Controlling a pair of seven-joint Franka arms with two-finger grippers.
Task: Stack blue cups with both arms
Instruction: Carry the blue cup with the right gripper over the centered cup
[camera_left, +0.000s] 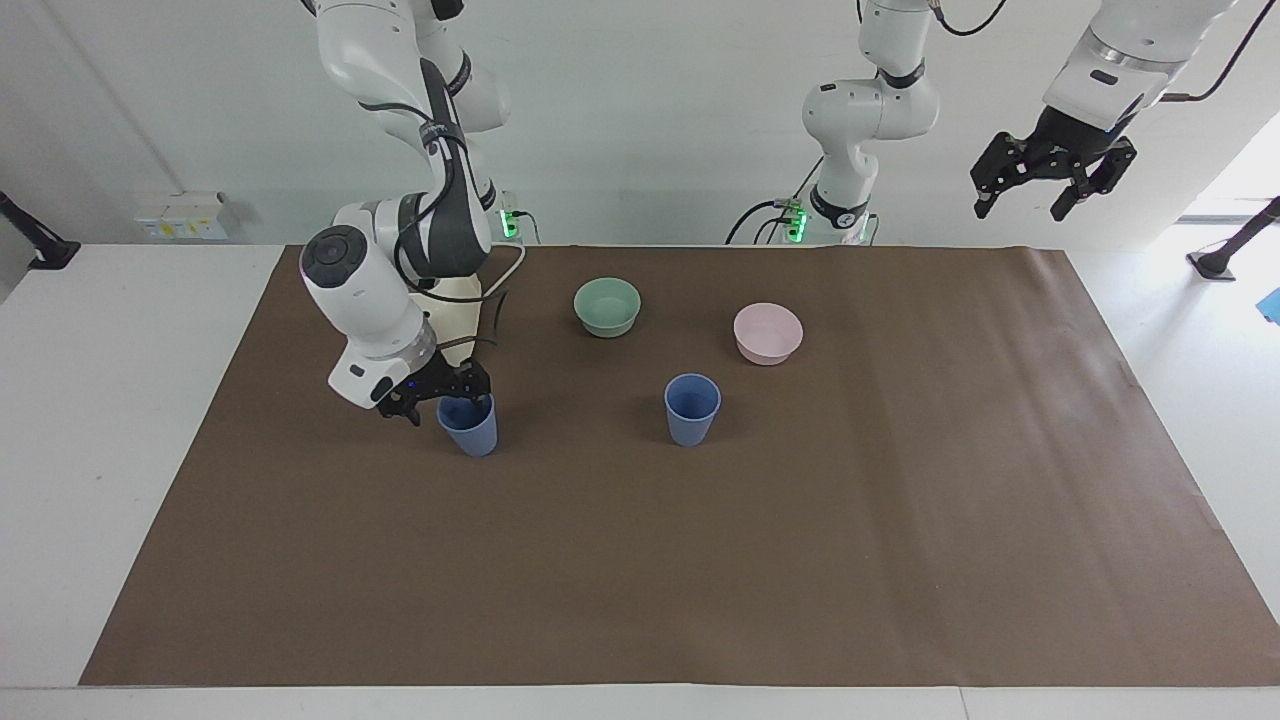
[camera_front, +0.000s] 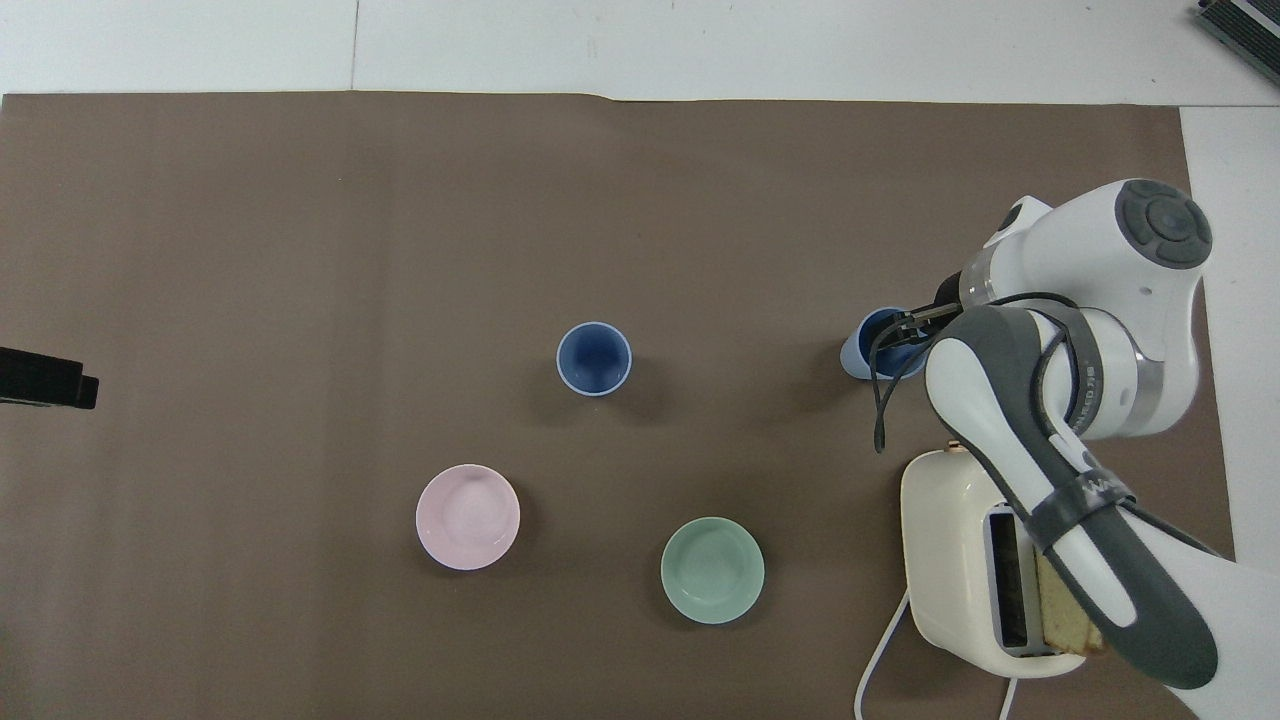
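Two blue cups stand upright on the brown mat. One cup (camera_left: 692, 409) is mid-table and also shows in the overhead view (camera_front: 594, 358). The other cup (camera_left: 468, 424) is toward the right arm's end; the overhead view shows it too (camera_front: 866, 348). My right gripper (camera_left: 445, 394) is low at this cup's rim, fingers spread, one at the cup's mouth and one outside it. In the overhead view the right gripper (camera_front: 908, 326) partly covers the cup. My left gripper (camera_left: 1050, 185) waits high off the table's end, open and empty; its tip shows in the overhead view (camera_front: 45, 377).
A mint-green bowl (camera_left: 607, 306) and a pink bowl (camera_left: 767, 332) sit nearer to the robots than the cups. A cream toaster (camera_front: 950, 560) with bread in a slot stands near the right arm's base, close to the gripped-at cup. The brown mat (camera_left: 640, 560) covers the table.
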